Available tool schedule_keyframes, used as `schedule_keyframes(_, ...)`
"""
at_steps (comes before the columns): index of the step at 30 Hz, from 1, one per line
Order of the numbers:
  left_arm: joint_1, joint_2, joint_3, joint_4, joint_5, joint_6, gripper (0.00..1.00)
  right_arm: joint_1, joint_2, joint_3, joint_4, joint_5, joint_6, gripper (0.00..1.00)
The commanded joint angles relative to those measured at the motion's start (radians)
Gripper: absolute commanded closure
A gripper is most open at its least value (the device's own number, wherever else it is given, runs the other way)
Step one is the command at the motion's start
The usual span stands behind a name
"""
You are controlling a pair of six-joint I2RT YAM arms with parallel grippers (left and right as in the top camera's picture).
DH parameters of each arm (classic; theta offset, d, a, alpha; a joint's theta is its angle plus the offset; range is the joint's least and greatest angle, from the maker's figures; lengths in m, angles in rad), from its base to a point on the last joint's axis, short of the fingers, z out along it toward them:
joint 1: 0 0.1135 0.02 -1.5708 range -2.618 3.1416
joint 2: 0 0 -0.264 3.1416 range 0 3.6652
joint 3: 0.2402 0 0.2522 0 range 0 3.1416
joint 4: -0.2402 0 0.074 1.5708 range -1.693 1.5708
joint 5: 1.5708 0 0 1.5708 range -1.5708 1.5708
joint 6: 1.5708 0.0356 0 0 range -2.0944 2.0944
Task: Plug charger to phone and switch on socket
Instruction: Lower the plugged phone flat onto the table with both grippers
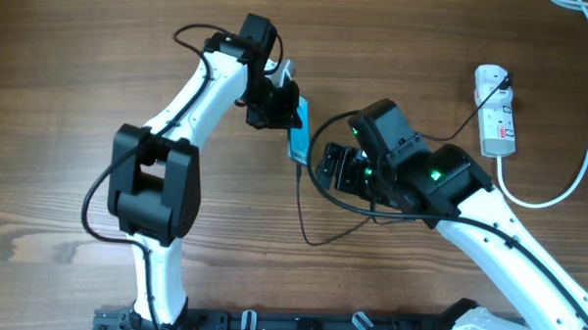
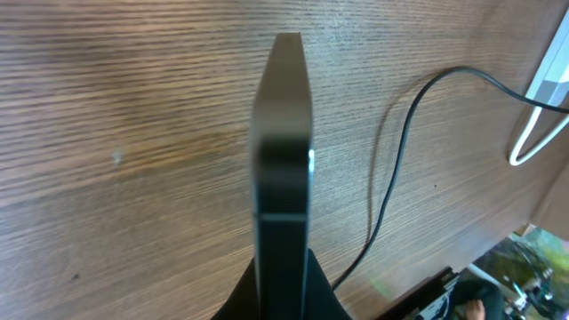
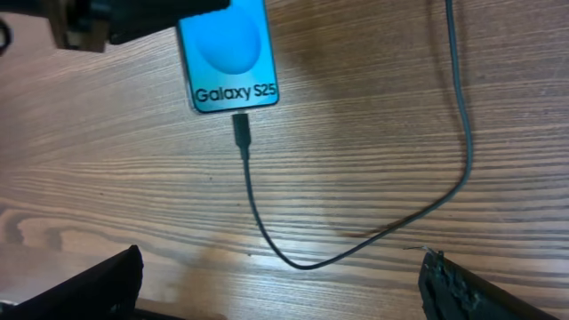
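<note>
Pinches Galaxy S25 phone (image 1: 300,136) in left hand (image 1: 284,111) over tabletop (image 1: 83,40), charger connector (image 3: 241,132) at its bottom edge. Holds right hand (image 1: 328,171) spread, empty, near cable (image 3: 267,240). Risks pulling connector loose if phone shifts; may snag cable reaching power strip (image 1: 496,113).

Charger (image 3: 242,133) tip against phone (image 3: 229,53) end; socket (image 1: 496,111) well right of phone.

"Galaxy S25" on the phone (image 3: 229,55)
</note>
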Motion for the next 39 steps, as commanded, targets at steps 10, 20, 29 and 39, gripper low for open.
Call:
schedule_keyframes(10, 0.000, 0.079, 0.001, 0.023, 0.060, 0.056, 0.96, -0.002, 0.010, 0.016, -0.001, -0.031, 0.008, 0.01)
schedule_keyframes(20, 0.001, 0.138, 0.001, 0.070, 0.026, 0.056, 0.96, -0.002, 0.010, 0.016, -0.001, -0.031, 0.008, 0.00)
schedule_keyframes(29, 0.001, 0.154, 0.001, 0.072, -0.047, 0.055, 0.72, -0.002, 0.010, 0.016, 0.000, -0.029, 0.008, 0.00)
schedule_keyframes(39, 0.001, 0.154, 0.001, 0.034, -0.176, 0.051, 0.66, -0.002, 0.010, 0.016, -0.002, -0.029, 0.008, 0.00)
